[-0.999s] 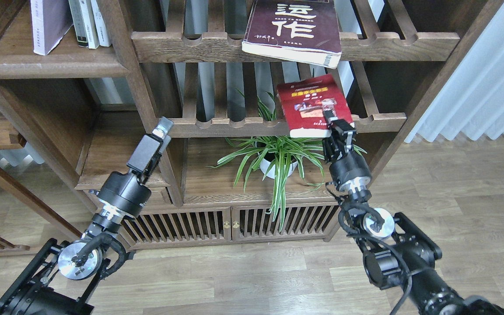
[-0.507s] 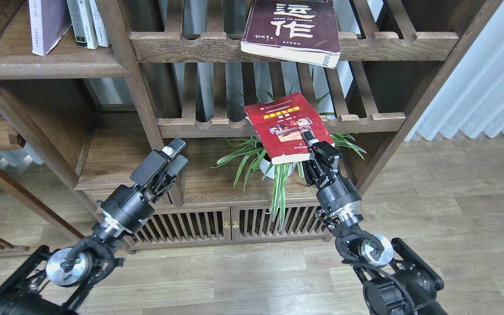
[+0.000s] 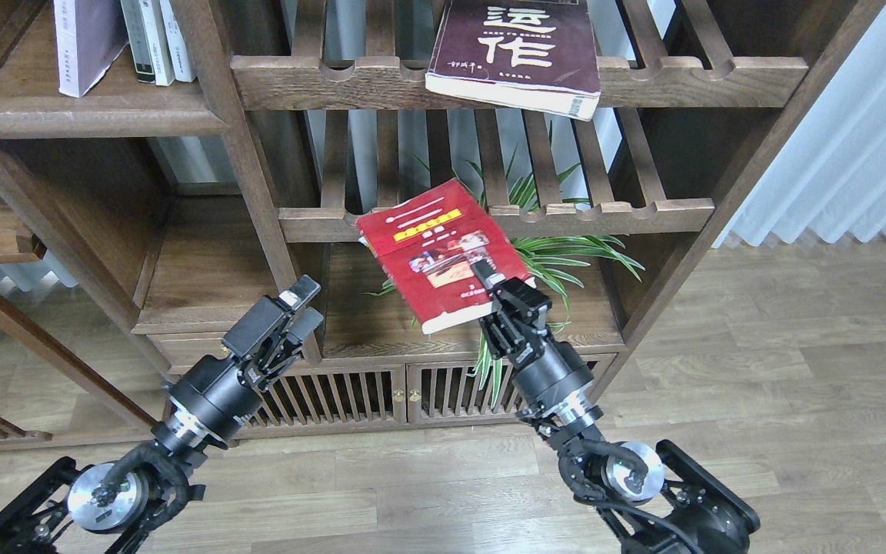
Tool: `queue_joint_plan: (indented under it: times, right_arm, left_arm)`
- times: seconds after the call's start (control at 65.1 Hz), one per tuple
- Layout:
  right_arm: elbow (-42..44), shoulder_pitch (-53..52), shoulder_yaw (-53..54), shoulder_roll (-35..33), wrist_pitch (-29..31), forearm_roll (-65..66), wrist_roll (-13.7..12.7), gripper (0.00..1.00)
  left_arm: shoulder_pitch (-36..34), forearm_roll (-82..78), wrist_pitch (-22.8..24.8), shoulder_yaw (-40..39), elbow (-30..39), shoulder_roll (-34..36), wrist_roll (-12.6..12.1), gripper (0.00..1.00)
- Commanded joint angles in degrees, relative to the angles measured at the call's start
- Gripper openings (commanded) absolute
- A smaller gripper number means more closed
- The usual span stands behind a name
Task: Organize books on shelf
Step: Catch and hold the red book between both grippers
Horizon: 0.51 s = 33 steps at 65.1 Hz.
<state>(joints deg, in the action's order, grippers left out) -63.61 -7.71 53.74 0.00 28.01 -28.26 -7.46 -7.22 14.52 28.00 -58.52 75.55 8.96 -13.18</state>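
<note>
- Top left: solid dark-brown shelf point(image 3: 89, 123) with rounded front edge. White-and-lavender book point(image 3: 85, 42) stands on it, leaning right against a few pale upright books point(image 3: 157, 38).
- Left gripper point(image 3: 301, 308) is low left, in front of the cabinet post, pointing up and right. Fingers look slightly parted with nothing between them; seen nearly end-on, so I cannot tell for sure how far open it is.
- Left arm runs down to the bottom-left corner, over wood-plank floor point(image 3: 758, 385).
- Centre: red book point(image 3: 439, 250) with photo cover is in the air, tilted, top corner in front of the lower slatted rack point(image 3: 612, 211), bottom edge showing white pages. Not resting on any shelf.
- Right gripper point(image 3: 493, 281) is clamped on the red book at its lower right corner; one finger lies across the cover, the other is hidden under the book.
- Behind and below the book: potted spider plant point(image 3: 566, 254), leaves spreading right; pot is hidden by book and gripper.
- Top centre: thick dark maroon book point(image 3: 516, 46) with large white Chinese characters lies flat on the upper slatted rack point(image 3: 320, 77), front edge overhanging the scalloped rail.
- Bottom: louvred cabinet doors point(image 3: 351, 396) under the plant compartment.
- Far right: white curtain point(image 3: 858, 138).
</note>
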Motion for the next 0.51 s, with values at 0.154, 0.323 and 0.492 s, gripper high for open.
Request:
queue_joint_plan:
  times: [0.154,0.323,0.492]
  right_arm:
    - [-3.71,1.91,-2.41,0.00,-0.01,0.05,-0.01,0.03]
    - [-6.00,3.58,-3.55,0.00,-0.01,-0.04,0.08,0.03]
    - [-6.61,4.55,-5.58,0.00,-0.01,-0.04,0.08,0.03]
  left_arm:
    - [1.15,1.47,0.00,1.39,0.04,-1.49,2.10,0.97]
    - [1.16,3.49,0.00,1.48,0.04,-1.84,2.19,0.97]
    - [1.16,4.11,0.00,1.48,0.04,-2.10,2.10,0.97]
